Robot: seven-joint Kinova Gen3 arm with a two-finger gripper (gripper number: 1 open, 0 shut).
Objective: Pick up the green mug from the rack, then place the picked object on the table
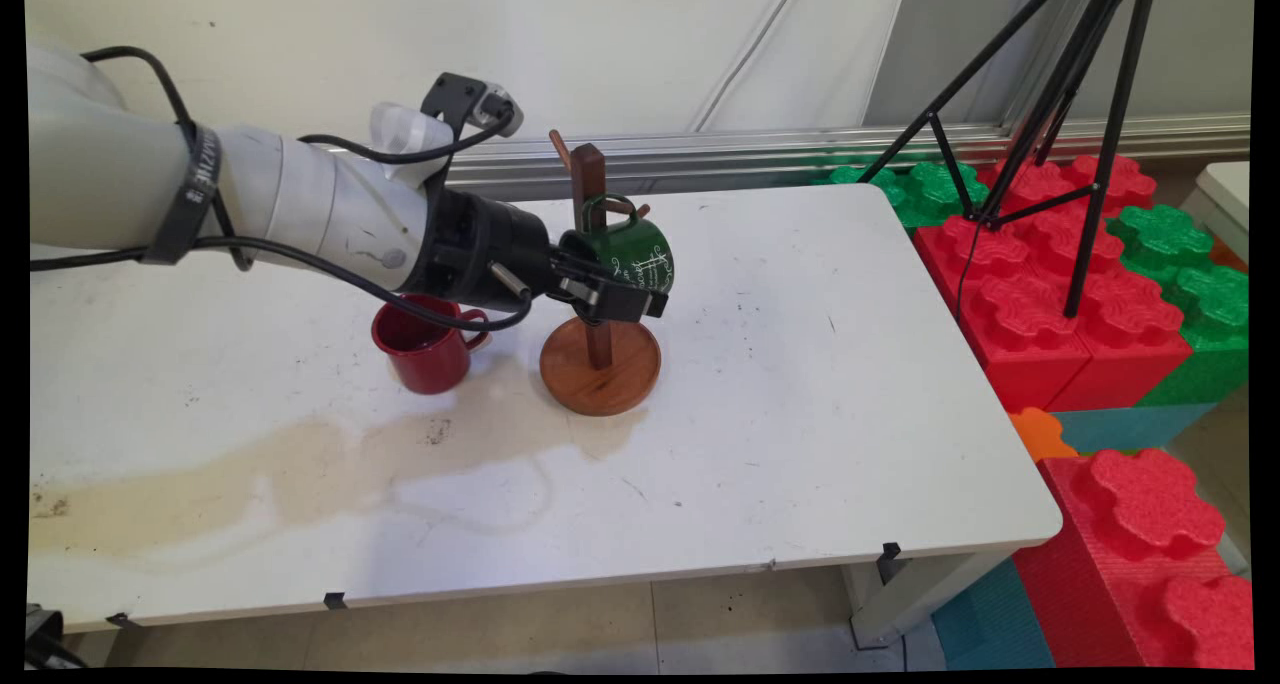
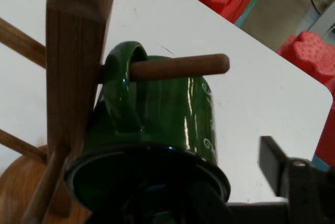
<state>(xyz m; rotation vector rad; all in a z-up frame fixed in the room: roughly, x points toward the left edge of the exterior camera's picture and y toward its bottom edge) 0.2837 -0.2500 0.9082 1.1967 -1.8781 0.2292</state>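
- While the white table bears everything, the wooden mug tree stands toward its far side.
- Green mug hangs by its handle on a peg (any pull, I judge, should run along that peg).
- Red mug stands just left of the tree.
- Gripper sits at the green mug's rim, shut, clamping nothing.

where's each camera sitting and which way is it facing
Main view: fixed above the table's near side, looking down across the white table toward the wall; shows the white arm and its black two-finger claw at the glossy green mug.
Hand view: on the hand, looking along the claw at the green mug, whose handle hangs on a peg of the wooden mug tree; one black finger shows at right.
Shared: green mug, wooden mug tree, white table.
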